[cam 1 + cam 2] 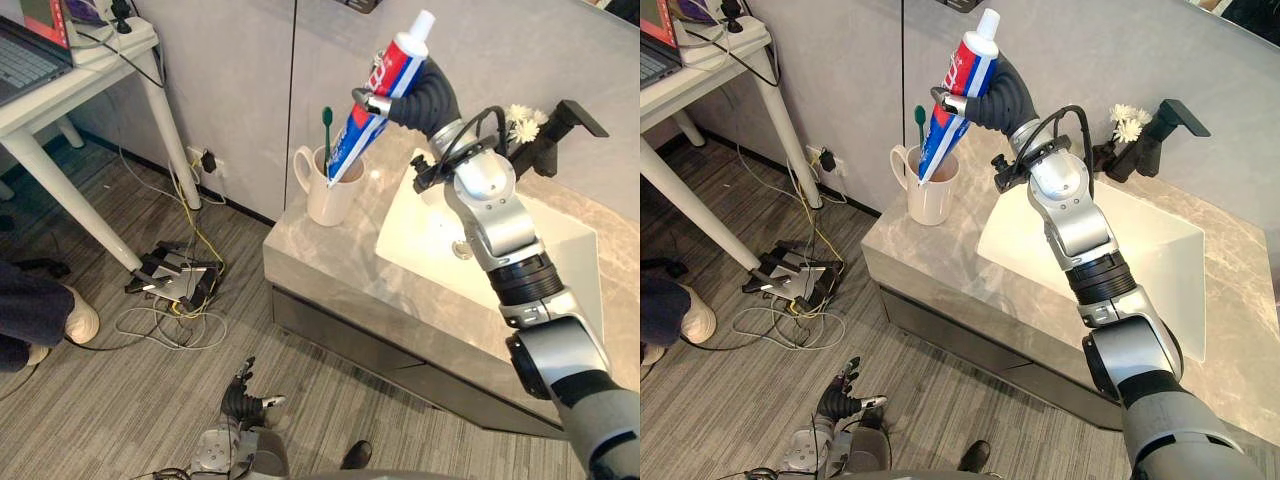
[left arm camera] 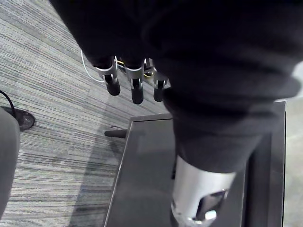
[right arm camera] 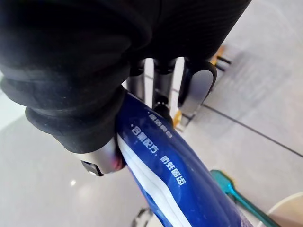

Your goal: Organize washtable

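One toothpaste tube [image 1: 383,92] | right hand [image 1: 424,97] clasps | eye views: end at mug [image 1: 326,206]

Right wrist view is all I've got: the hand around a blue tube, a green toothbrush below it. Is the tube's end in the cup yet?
Observer: The toothpaste tube has its lower end at the mouth of the white mug, apparently just inside the rim. The right hand holds it tilted, cap up.
Operator: Where does that mug stand?
Observer: On a corner of the grey counter, beside the sink, with the toothbrush upright inside it.
Operator: And the other arm?
Observer: The left hand hangs low near the floor, fingers straight, holding nothing.
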`<state>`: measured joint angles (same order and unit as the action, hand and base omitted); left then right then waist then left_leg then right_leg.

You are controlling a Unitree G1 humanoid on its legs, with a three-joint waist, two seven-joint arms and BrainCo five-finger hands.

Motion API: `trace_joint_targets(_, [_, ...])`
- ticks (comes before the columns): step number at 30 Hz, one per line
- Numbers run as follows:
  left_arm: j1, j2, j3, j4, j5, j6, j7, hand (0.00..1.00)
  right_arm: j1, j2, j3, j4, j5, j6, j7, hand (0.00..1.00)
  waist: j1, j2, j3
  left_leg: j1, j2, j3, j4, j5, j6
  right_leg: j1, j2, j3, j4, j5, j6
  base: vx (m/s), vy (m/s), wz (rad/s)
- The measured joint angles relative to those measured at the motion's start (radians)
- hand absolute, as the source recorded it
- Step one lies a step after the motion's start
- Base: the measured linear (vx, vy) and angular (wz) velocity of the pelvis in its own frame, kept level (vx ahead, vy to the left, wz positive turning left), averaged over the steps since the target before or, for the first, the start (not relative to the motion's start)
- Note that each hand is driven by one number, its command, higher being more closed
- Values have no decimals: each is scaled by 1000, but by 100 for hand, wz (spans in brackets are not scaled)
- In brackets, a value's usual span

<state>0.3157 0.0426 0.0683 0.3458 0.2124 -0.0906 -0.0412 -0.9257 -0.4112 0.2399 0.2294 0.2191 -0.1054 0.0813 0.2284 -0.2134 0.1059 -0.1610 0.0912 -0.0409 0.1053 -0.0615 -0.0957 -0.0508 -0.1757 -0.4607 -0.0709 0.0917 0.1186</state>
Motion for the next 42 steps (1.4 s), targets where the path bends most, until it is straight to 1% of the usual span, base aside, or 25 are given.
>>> trace_joint_targets(5, [1,0,0,0,0,0,0,0,22,0,-41,-4,-36,2,-18,100,0,0,0,0,0,0,0,0,0,-1,0,0,1,0,0,0,0,0])
trace_joint_targets(11, [1,1,-18,0,0,0,0,0,22,1,-49,-4,-72,2,-35,100,1,0,0,0,0,3,0,0,0,-2,0,2,1,0,0,0,0,0])
trace_joint_targets(26, [12,3,-34,1,-2,0,0,0,22,25,-67,36,-72,17,-44,100,4,2,-1,0,0,-1,2,0,0,1,0,0,1,1,-1,0,0,0])
trace_joint_targets(29, [13,4,-35,2,-3,0,0,0,20,40,-67,63,-71,19,-57,100,4,3,-3,0,1,0,4,0,0,1,1,1,2,2,-2,0,0,0])
trace_joint_targets(36, [16,17,-53,4,-7,0,0,0,8,42,-66,100,-57,30,-57,100,5,2,-9,0,4,3,7,0,0,1,4,3,1,6,-9,0,0,0])
trace_joint_targets(39, [16,21,-60,7,-9,0,0,0,7,43,-66,109,-51,42,-58,100,5,3,-17,0,8,4,8,1,-1,1,7,4,1,7,-10,0,0,0])
trace_joint_targets(42, [16,22,-60,8,-16,0,0,0,-28,43,-65,144,-50,45,-58,100,5,3,-17,0,14,4,8,3,-5,0,14,7,-1,10,-14,0,0,-1])
